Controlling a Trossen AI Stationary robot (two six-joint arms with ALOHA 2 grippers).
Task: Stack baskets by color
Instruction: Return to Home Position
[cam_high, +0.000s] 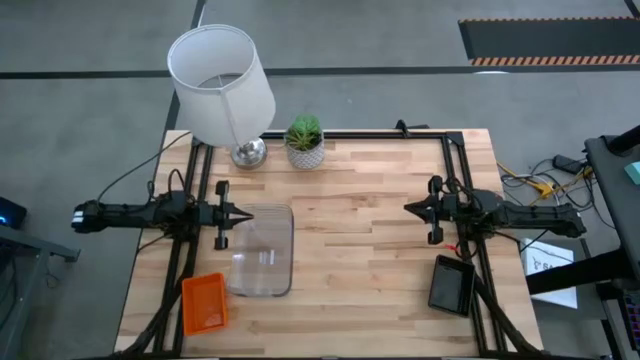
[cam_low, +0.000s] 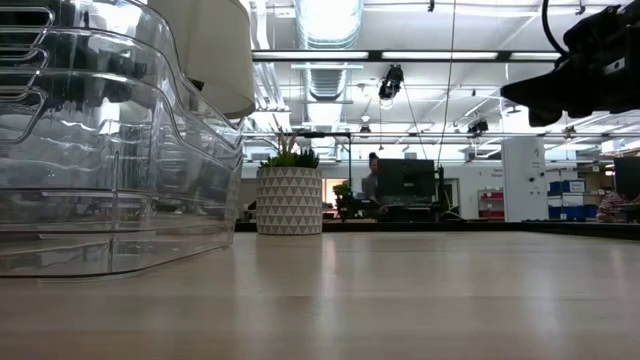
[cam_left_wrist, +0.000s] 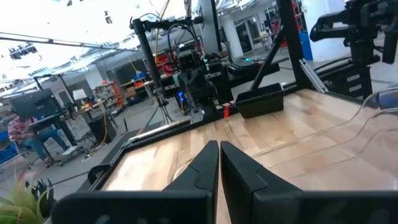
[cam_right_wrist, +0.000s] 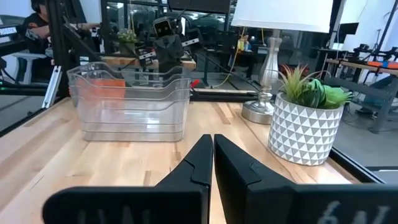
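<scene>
Your left gripper (cam_high: 240, 213) points inward from the left side of the pale wooden table (cam_high: 370, 250) on a level, outstretched arm. Its tips are over the back edge of the stack of clear see-through plastic baskets (cam_high: 265, 260), and its 2 fingers (cam_left_wrist: 202, 171) are pressed together with nothing between them. Your right gripper (cam_high: 415, 208) mirrors it from the right side, also level, with its fingers (cam_right_wrist: 199, 162) closed and empty. It is well apart from the stack of black plastic baskets (cam_high: 451, 284) at the front right. The stack of orange plastic baskets (cam_high: 203, 303) lies at the front left, just beside the clear stack. From above you cannot count the baskets in the orange or black stacks. In the low view the clear stack is cut off at the left edge.
</scene>
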